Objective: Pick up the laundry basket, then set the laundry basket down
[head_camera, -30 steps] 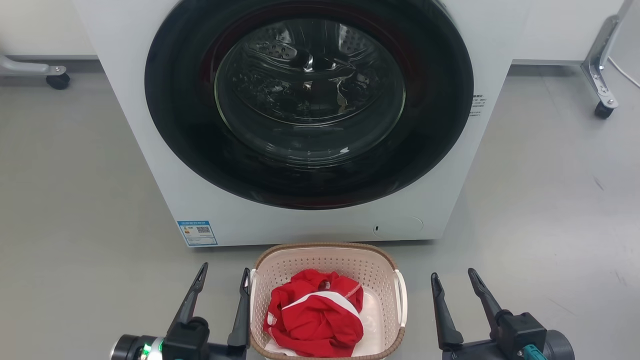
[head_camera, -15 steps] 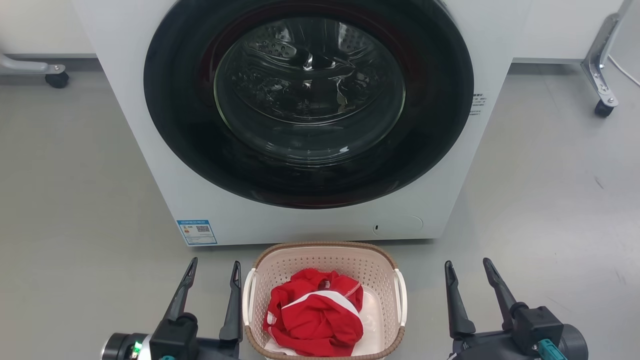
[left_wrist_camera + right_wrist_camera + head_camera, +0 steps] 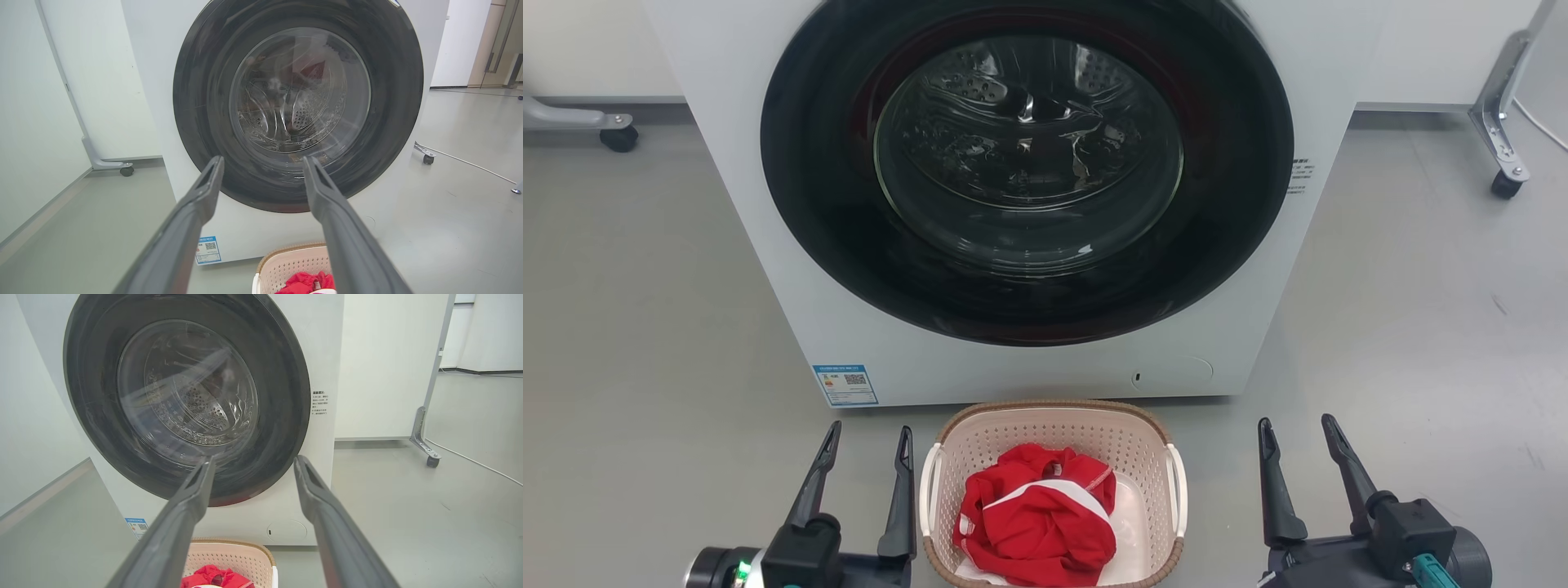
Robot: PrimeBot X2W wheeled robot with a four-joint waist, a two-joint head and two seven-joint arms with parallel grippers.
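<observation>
Laundry basket [image 3: 1049, 426], small, rounded-rectangular, pale pink-beige perforated plastic with a brown woven-look rim: it is seen standing upright on the grey floor [image 3: 645, 327], directly in front of the white front-loading washer [image 3: 1029, 371] and near its lower panel. A crumpled red garment with white trim [image 3: 1037, 523] is held inside it. The two white side handles, left [image 3: 926, 490] and right [image 3: 1176, 490], are both free; nothing is closed on them. The left gripper [image 3: 868, 430] is noted with its two dark fingers spread apart and empty, the inner finger just beside the left handle; contact cannot be confirmed, and a thin gap appears likely. The right gripper [image 3: 1296, 421] is likewise spread and empty, and is set well apart from the right handle. In both wrist views the fingers are seen pointing at the washer's round dark door [image 3: 1029, 155], above the basket rather than at it. Status, as judged: the basket is on the floor and ungrasped, so no lift is under way. Whether the pick-up is yet to be made or the set-down is already finished cannot be settled from this moment alone. If the former, both steps remain and the handles must first be approached; if the latter, nothing is left but clearing the arms.
</observation>
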